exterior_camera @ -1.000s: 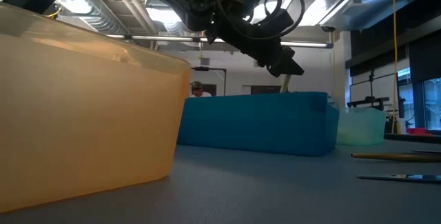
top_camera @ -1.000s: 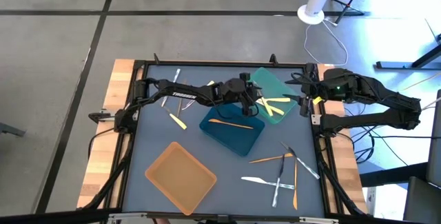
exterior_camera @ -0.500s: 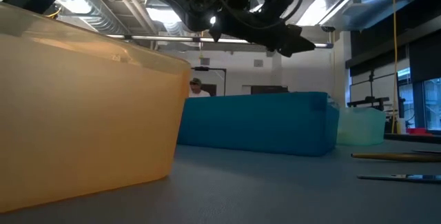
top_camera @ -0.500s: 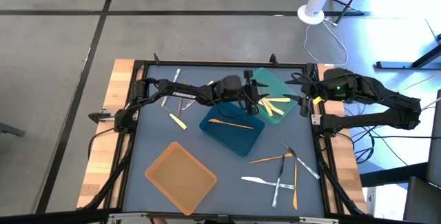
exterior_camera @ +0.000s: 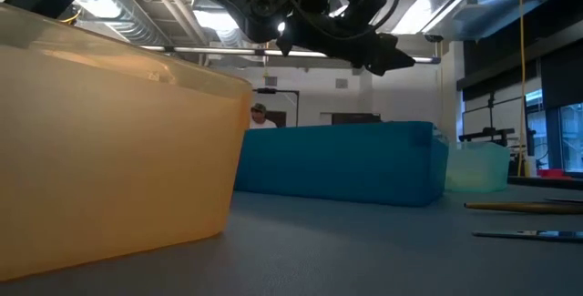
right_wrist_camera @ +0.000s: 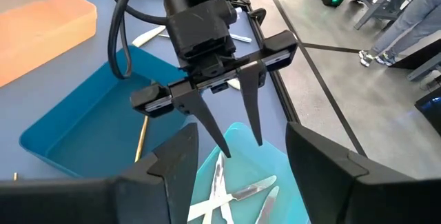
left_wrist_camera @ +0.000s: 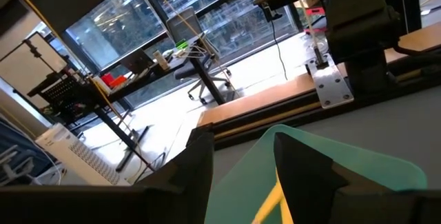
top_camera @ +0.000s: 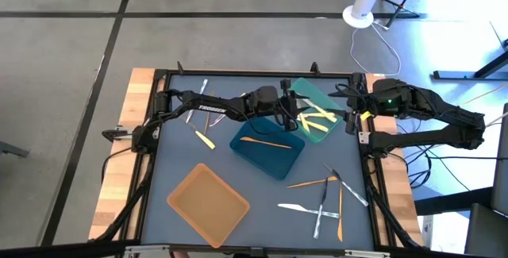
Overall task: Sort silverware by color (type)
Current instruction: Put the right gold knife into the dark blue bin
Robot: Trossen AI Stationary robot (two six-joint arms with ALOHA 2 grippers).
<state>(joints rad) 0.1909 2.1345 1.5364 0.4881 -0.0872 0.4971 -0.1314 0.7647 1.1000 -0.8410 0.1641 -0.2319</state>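
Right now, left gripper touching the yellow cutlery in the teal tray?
Apart. Right wrist view shows the left gripper open, fingertips hanging above the yellow cutlery in the teal tray.

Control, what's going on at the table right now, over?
Left tool open, empty, hovering above teal tray with yellow silverware. Right tool open, parked at the table's right edge. Loose silverware unsorted. Nothing in the way.

1. Ceiling strip lights [exterior_camera: 137,23] glare brightly in the low view.
2. The near orange tray [exterior_camera: 109,141] looks soft, out of focus.
3. Daylight floods the windows [left_wrist_camera: 172,24]; the table [top_camera: 182,155] is evenly lit, shadows faint.
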